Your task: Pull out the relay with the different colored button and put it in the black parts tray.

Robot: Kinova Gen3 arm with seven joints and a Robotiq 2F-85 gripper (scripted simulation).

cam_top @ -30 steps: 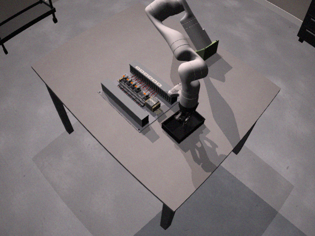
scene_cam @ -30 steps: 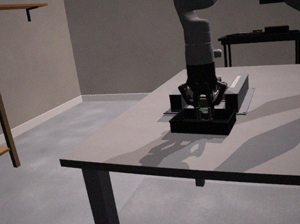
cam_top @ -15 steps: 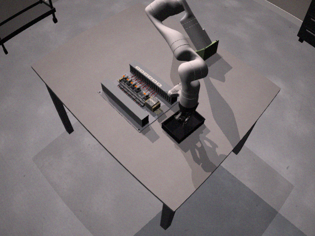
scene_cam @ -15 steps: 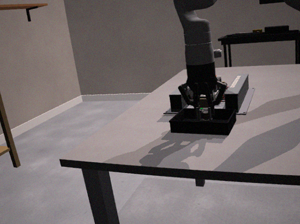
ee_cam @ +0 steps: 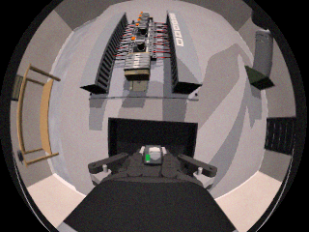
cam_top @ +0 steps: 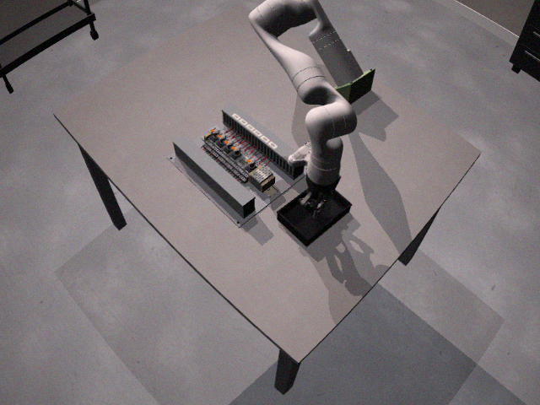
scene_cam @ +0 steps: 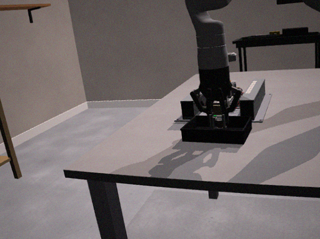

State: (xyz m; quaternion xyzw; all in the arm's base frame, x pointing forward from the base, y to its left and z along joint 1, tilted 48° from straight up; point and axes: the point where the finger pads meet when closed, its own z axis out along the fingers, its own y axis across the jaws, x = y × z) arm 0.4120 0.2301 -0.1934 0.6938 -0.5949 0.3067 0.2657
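Observation:
My gripper [cam_top: 315, 205] is lowered into the black parts tray [cam_top: 314, 218] and is shut on a clear relay with a green button [ee_cam: 153, 155]. The relay also shows between the fingers in the exterior view [scene_cam: 217, 116], down inside the tray [scene_cam: 217, 129]. The socket row [cam_top: 233, 154] with orange-buttoned relays stands between two grey rails to the left of the tray. In the wrist view the socket row [ee_cam: 141, 42] lies ahead, beyond the tray [ee_cam: 153, 137].
Two long grey rails [cam_top: 213, 180] [cam_top: 261, 139] flank the sockets on a base plate. A green block [cam_top: 356, 84] stands behind the arm. The table's edge runs to the right of the tray. Racks and shelves stand off the table.

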